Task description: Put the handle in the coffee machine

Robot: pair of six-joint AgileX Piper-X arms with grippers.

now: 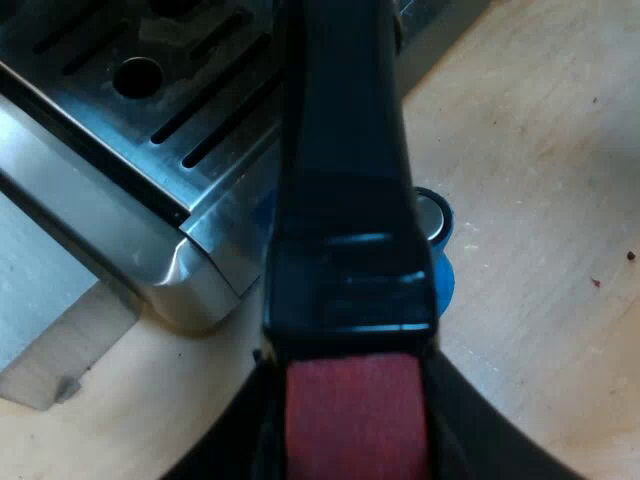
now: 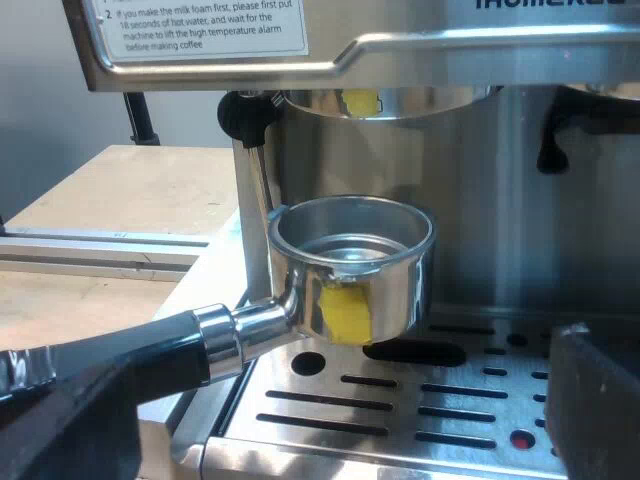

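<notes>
The metal holder's basket point(image 2: 350, 265) hangs over the drip tray point(image 2: 400, 410), just below the espresso machine's point(image 2: 560, 180) round brew head point(image 2: 385, 100) and apart from it. A yellow tab shows on the basket's side. The holder's dark handle point(image 1: 345, 200) runs away from me, and its red end point(image 1: 352, 415) sits between my left gripper's point(image 1: 350, 400) fingers, which are shut on it. My right gripper point(image 2: 330, 440) is low at the tray's edge, facing the basket, open with nothing between its fingers.
A blue tamper point(image 1: 436, 240) stands on the wooden table point(image 1: 540, 200) beside the machine's base corner point(image 1: 190, 270), under the handle. A steam wand with a black knob point(image 2: 246, 115) hangs close beside the basket. A label plate point(image 2: 200, 30) sits above it.
</notes>
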